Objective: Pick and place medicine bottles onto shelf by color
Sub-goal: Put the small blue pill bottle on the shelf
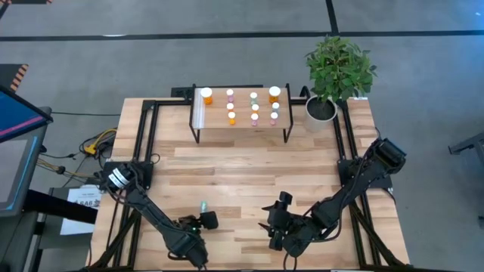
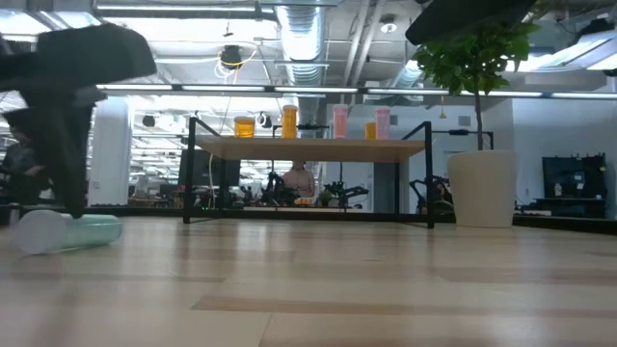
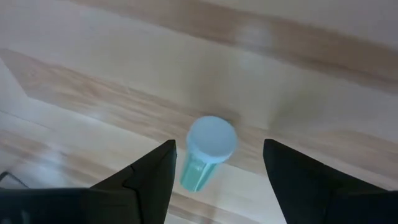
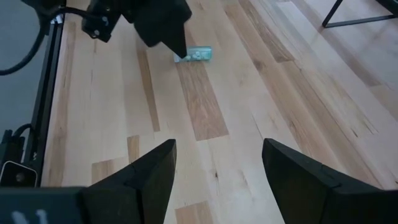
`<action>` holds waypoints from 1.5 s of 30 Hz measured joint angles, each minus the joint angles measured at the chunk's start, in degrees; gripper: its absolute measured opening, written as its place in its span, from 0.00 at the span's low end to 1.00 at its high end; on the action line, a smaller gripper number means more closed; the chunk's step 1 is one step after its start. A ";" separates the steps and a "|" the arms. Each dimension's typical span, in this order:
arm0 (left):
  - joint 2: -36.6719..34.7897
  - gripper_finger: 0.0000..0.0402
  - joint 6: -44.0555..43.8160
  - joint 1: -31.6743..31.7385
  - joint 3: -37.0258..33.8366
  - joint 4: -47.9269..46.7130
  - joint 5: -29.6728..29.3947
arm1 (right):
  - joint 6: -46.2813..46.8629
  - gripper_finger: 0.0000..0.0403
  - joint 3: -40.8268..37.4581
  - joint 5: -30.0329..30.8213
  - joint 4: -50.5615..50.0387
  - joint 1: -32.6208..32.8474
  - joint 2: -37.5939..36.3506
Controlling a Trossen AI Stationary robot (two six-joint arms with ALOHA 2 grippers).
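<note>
A green bottle with a white cap (image 3: 205, 155) lies on its side on the table near the front left; it also shows in the high view (image 1: 203, 206), the low view (image 2: 72, 231) and the right wrist view (image 4: 194, 55). My left gripper (image 3: 217, 171) is open, its fingers on either side of the bottle without touching it. My right gripper (image 4: 217, 174) is open and empty near the table's front, right of centre. The shelf (image 1: 242, 109) stands at the far middle with several orange, pink and green bottles (image 1: 254, 106) upright on it.
A potted plant in a white pot (image 1: 321, 108) stands right of the shelf at the far right. Bare wood lies between the shelf and the two grippers.
</note>
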 joint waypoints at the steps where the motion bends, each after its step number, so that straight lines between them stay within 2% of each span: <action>1: 0.00 0.57 0.33 0.41 0.00 -0.09 0.07 | 0.00 0.65 0.00 0.00 0.01 0.00 0.00; 11: -0.02 0.55 3.23 2.70 0.00 1.14 3.61 | -0.15 0.65 0.00 0.02 -0.03 0.00 0.00; 19: -0.02 0.36 3.78 2.97 -0.02 1.78 5.61 | -0.15 0.65 0.00 0.04 -0.02 0.00 0.00; 24: -0.07 0.29 3.59 3.31 -0.02 1.72 5.99 | -0.13 0.65 0.00 0.07 -0.02 0.00 0.00; 32: -0.09 0.26 3.22 3.33 0.26 0.77 3.87 | -0.11 0.65 0.00 0.07 -0.02 0.00 0.00; 38: -0.74 0.26 -1.82 4.44 5.29 -4.12 3.87 | -0.11 0.65 0.00 0.07 -0.02 0.00 0.00; 41: -3.47 0.26 -6.03 6.07 7.97 -4.14 7.10 | -0.08 0.65 0.00 0.07 -0.02 0.00 0.00; 45: -11.08 0.26 -11.21 10.42 8.57 -0.99 18.20 | 0.01 0.65 0.00 0.06 0.01 0.02 0.00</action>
